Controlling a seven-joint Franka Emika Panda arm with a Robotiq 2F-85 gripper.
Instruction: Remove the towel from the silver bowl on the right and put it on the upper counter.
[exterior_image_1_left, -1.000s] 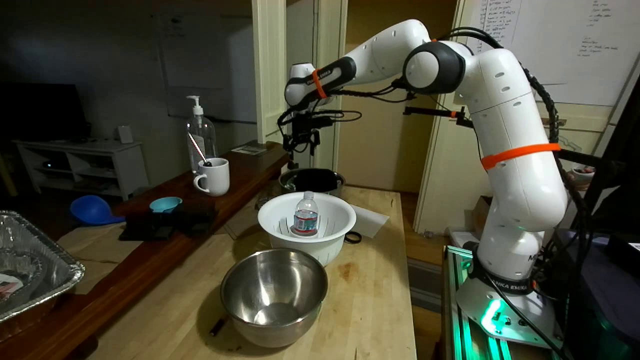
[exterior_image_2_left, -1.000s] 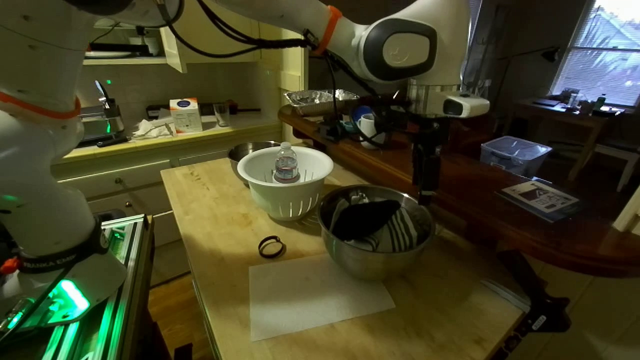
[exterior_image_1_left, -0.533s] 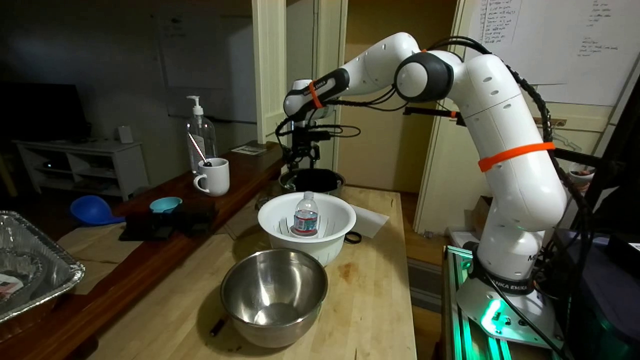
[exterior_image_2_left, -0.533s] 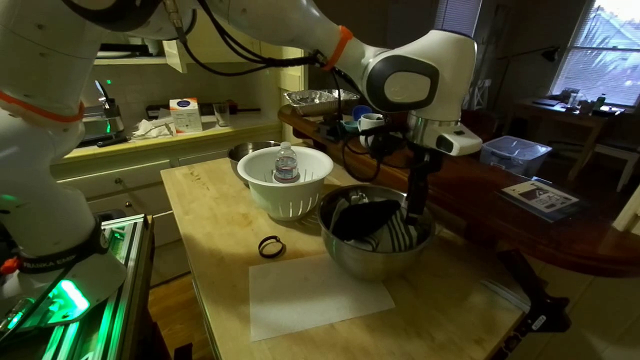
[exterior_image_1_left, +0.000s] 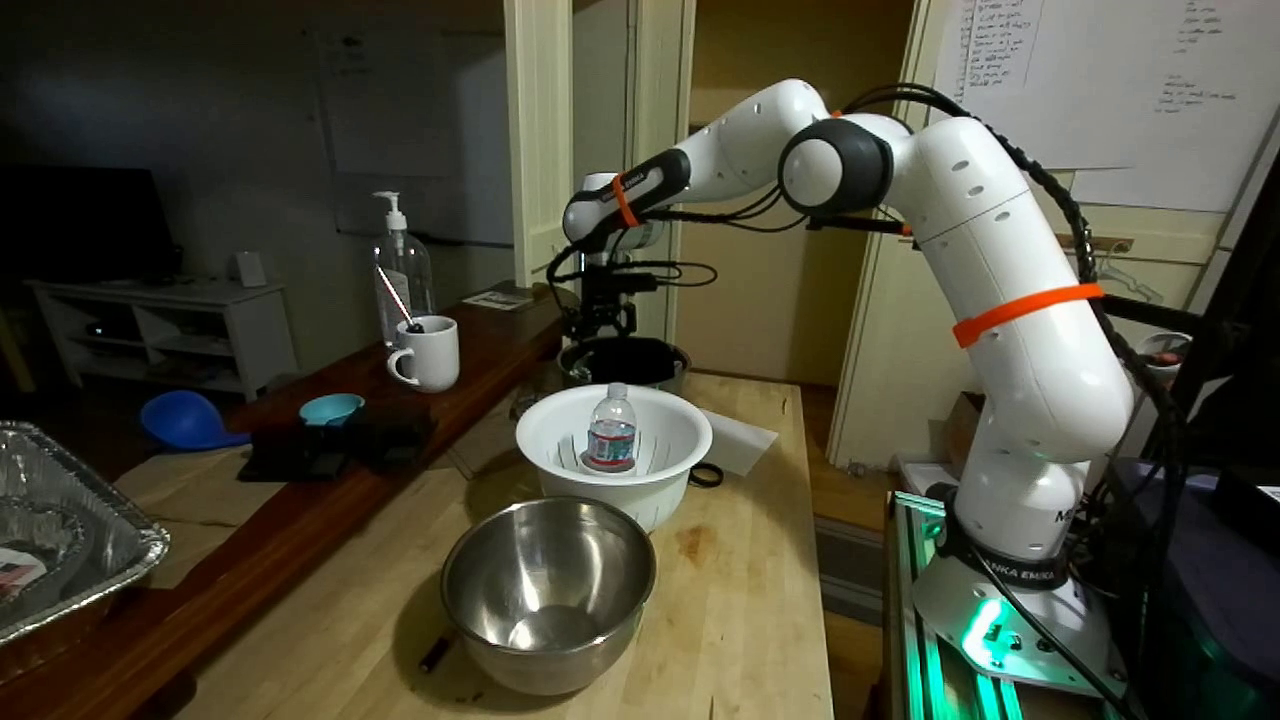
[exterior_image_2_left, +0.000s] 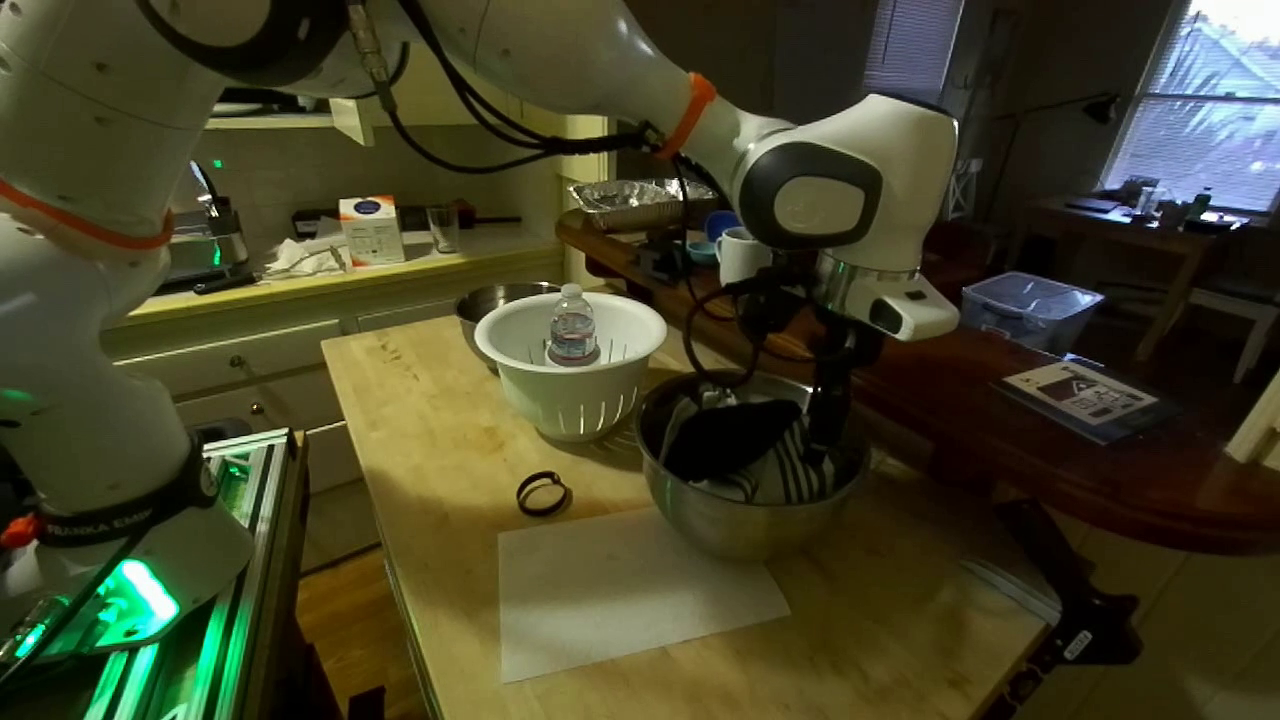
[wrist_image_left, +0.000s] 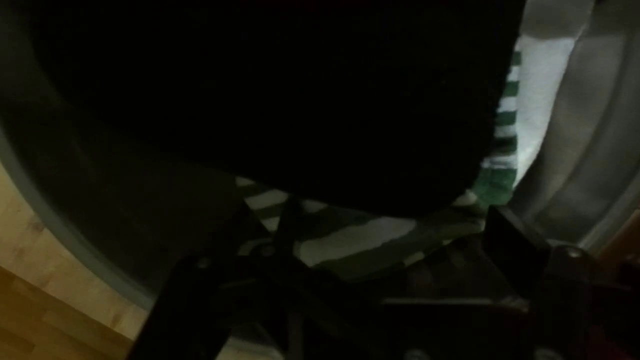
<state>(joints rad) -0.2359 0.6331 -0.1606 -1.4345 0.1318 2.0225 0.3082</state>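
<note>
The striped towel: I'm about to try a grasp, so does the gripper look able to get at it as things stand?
Probably yes: the gripper hangs low over the silver bowl, and in the wrist view the striped towel shows between its open jaws. A black item covers part, but not there.

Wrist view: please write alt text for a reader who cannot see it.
An open gripper points down at a green-and-white striped towel in a silver bowl; too dark to tell whether it touches. A large black item covers part of the towel and fills much of the upper picture.
</note>
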